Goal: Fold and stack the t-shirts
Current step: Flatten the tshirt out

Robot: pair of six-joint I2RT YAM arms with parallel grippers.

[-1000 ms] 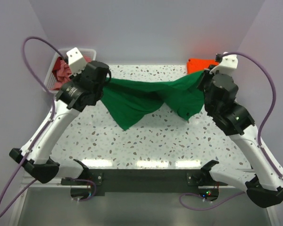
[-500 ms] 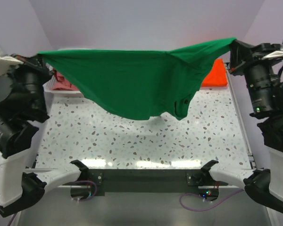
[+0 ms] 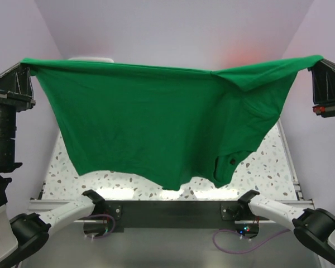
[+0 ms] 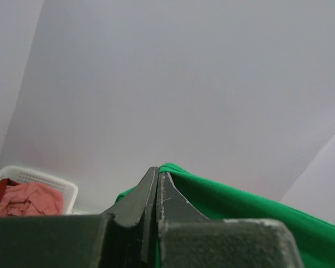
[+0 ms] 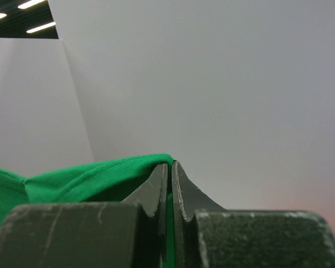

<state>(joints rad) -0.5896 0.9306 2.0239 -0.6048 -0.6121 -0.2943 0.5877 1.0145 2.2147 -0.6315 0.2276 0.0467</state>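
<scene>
Above the speckled counter (image 3: 262, 167), 1 bright green t-shirt (image 3: 156, 123) is hanging spread wide, stretched by its top edge between the 2 arms and sagging slightly in the middle, hiding most of the surface from the top view. At the shirt's upper left corner, the left pincer (image 3: 24, 68) is clamping the cloth; its wrist view is showing both fingers pressed together with green fabric caught at the tips. At the upper right corner, the right pincer (image 3: 315, 60) is likewise clenching a fold of the same shirt. 1 bunched fold is drooping at the shirt's lower right. Low at the left of the left wrist view, 1 white slatted basket (image 4: 67, 187) is holding 1 crumpled dusty pink t-shirt (image 4: 30, 200).
</scene>
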